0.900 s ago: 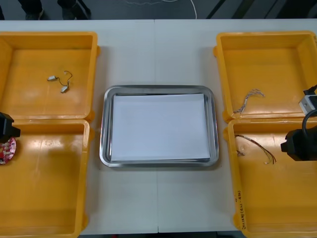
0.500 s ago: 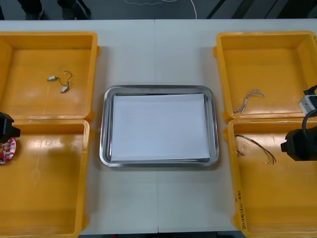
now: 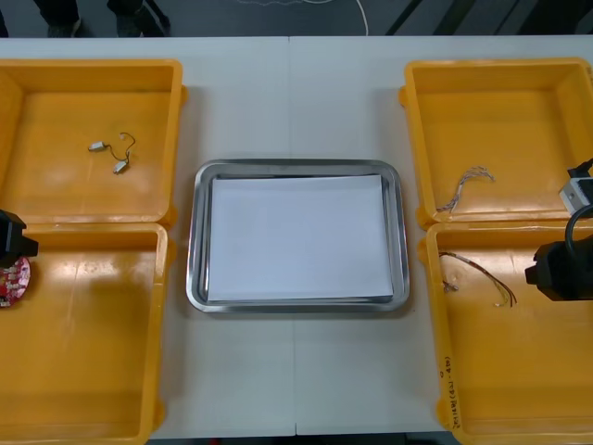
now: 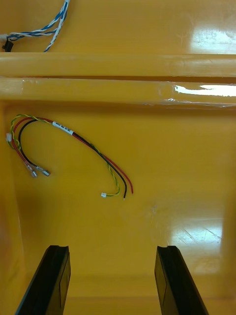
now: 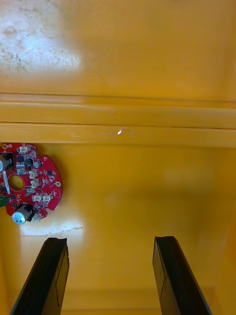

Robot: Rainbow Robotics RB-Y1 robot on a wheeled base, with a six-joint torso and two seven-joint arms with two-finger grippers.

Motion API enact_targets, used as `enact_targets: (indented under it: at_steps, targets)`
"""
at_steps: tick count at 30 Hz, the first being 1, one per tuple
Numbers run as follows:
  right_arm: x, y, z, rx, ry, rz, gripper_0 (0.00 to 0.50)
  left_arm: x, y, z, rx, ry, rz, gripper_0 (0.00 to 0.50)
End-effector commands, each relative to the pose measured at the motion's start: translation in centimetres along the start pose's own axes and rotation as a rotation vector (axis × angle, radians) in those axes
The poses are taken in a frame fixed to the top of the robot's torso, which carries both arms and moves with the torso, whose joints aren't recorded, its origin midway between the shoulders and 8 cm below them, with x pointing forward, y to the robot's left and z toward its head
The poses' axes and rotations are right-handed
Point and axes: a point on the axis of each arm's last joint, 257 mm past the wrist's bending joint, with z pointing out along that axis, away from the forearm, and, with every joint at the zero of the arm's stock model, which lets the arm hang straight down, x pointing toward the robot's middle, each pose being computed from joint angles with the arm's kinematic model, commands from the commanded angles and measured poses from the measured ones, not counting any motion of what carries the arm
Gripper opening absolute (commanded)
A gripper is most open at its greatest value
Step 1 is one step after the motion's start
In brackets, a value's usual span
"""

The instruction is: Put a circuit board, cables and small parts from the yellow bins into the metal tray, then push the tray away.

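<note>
While both pairs of fingers [image 5: 49,275] stand apart, left gripper [image 5: 110,241], left of the tray [image 3: 298,169], should centre on the board [image 5: 30,182] before closing; right gripper [image 4: 110,248] hangs right of it.

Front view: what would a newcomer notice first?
The tray, white inside, sits mid-table between four yellow bins. The red circuit board lies in the near left bin, close to the open left gripper. A red and yellow cable lies ahead of the open right gripper in the near right bin.
</note>
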Motion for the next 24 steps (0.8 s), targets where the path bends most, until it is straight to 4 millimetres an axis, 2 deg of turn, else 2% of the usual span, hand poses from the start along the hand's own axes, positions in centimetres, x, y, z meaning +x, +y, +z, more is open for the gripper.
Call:
enact_targets:
  at_steps: [1, 24]
  targets:
    - [0.02, -0.60, -0.65, 0.015, -0.022, -0.027, 0.500, 0.15, 0.75, -0.88, -0.039, -0.001, 0.033, 0.500]
    - [0.02, -0.60, -0.65, 0.015, -0.022, -0.027, 0.500, 0.15, 0.75, -0.88, -0.039, -0.001, 0.033, 0.500]
